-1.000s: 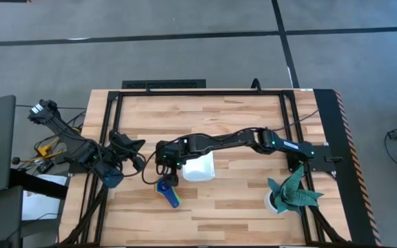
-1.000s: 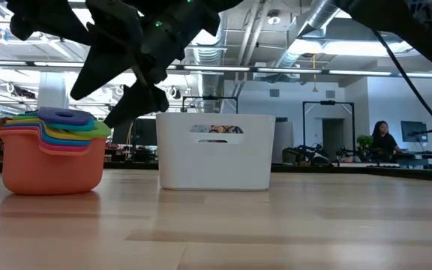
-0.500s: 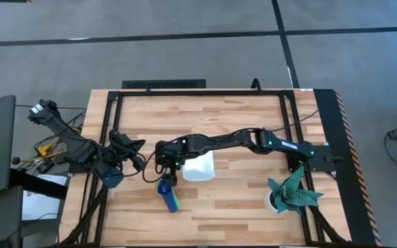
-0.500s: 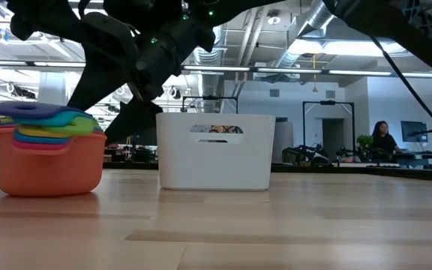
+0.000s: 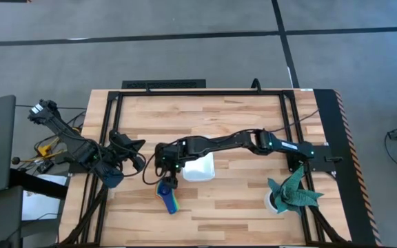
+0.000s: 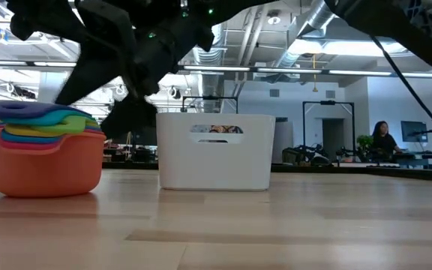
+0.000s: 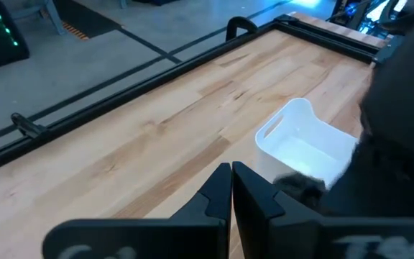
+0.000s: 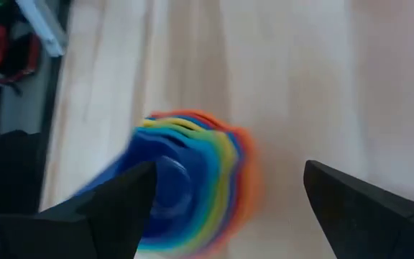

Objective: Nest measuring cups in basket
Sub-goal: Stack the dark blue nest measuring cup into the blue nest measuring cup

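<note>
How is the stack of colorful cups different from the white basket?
The cups are many bright colors and round, nested in an orange one; the basket is plain white and boxy. In the low view the basket stands a bit shorter than the cups. The cups sit under the right end effector, with the basket beside them. Both rest on the wooden table.

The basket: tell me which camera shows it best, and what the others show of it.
The left wrist view shows the white basket best: its rim, walls and empty inside are visible. The low view shows only its side wall. In the high view the right arm covers part of it. The right wrist view misses it.
</note>
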{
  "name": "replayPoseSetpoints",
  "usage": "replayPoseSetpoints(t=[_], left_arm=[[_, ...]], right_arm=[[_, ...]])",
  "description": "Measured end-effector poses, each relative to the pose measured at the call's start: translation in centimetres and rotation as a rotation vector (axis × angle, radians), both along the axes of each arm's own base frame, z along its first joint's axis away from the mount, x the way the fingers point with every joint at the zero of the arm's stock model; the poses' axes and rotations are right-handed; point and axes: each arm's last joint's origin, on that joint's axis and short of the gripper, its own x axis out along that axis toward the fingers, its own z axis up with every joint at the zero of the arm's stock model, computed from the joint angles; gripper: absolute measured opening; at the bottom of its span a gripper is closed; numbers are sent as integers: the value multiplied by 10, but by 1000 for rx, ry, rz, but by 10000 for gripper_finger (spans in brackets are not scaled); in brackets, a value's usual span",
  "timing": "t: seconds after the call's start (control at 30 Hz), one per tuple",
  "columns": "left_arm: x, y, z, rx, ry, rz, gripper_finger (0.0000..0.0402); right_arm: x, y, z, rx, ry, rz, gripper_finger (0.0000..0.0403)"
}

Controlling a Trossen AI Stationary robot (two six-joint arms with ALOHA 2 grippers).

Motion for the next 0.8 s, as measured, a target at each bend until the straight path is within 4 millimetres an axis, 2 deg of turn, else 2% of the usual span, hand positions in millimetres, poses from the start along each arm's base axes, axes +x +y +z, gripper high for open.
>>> replayPoseSetpoints(t=[0.13,0.3,0.8], left_arm=[[0,0,0,1,2,0,0],[0,0,0,2,4,-1,0],[0,0,0,3,4,0,0]], right_arm=[[3,10,-17,11,17,26,373],[5,15,-10,5,-40,40,373],[2,13,-18,-2,3,45,322]])
